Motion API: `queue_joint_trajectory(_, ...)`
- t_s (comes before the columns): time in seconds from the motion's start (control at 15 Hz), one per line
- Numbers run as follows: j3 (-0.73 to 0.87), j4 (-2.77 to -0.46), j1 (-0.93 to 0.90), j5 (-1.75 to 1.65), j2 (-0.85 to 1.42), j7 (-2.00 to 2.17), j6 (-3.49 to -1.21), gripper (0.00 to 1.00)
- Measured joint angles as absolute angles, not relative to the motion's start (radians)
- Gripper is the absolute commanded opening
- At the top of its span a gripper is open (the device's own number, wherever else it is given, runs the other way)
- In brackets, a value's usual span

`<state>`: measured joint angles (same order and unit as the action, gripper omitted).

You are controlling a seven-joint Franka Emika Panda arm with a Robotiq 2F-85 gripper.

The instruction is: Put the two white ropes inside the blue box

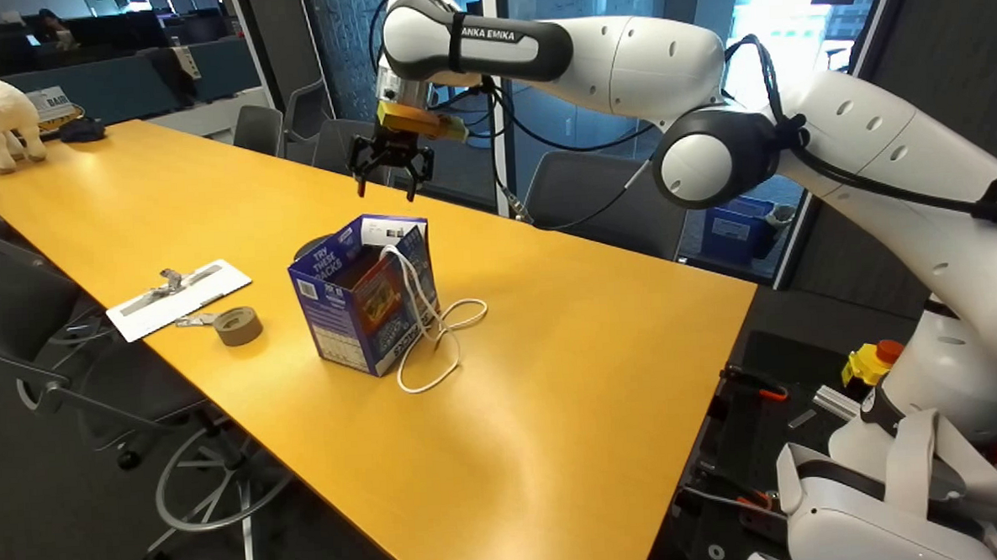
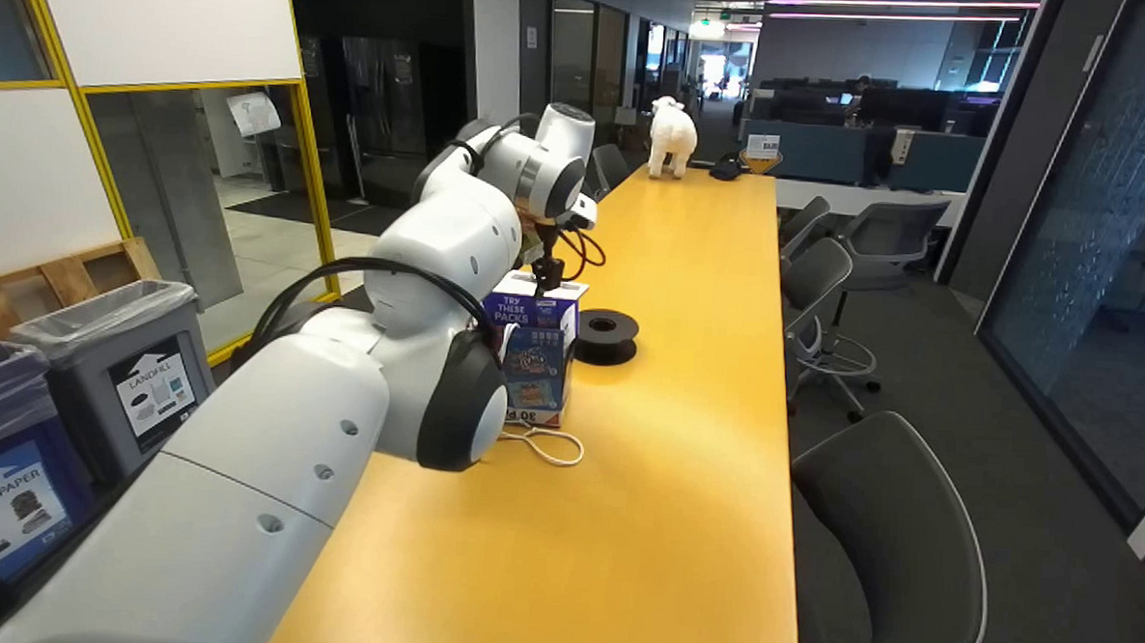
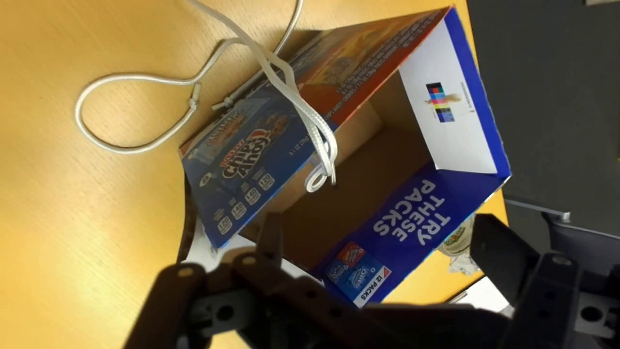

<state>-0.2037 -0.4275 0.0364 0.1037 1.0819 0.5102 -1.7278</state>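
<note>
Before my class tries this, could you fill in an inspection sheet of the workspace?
Surface: yellow-orange table, light glare on top.
Job's things: blue box upright, open-topped; white ropes draped over its rim, part inside, loops on the table.
Clutter: tape roll, clipboard, black spool beside the box, white plush animal at the far end.
Gripper: open, jaws apart, higher than the box's rim.
Held item: nothing seen.
Cables: black, along the arm, slack loops near the gripper.
Surroundings: grey chairs along the table, waste bins nearby.
</note>
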Motion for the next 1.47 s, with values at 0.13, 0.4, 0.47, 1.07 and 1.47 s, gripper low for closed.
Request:
queue_joint_trajectory(0.13,-0.191,-0.428,0.037,0.124,1.064,0.461,-1.679,1.00)
queue_joint_trajectory(0.4,-0.173,-0.435,0.031,0.128,1.052,0.344,-1.584,1.00)
queue_joint_trajectory(0.47,-0.167,-0.440,0.029,0.128,1.052,0.317,-1.565,1.00)
queue_joint_trajectory(1.07,-0.130,-0.460,-0.004,0.123,1.093,0.151,-1.291,1.00)
queue_joint_trajectory(1.47,-0.086,-0.458,-0.040,0.086,1.133,0.090,-1.262,1.00)
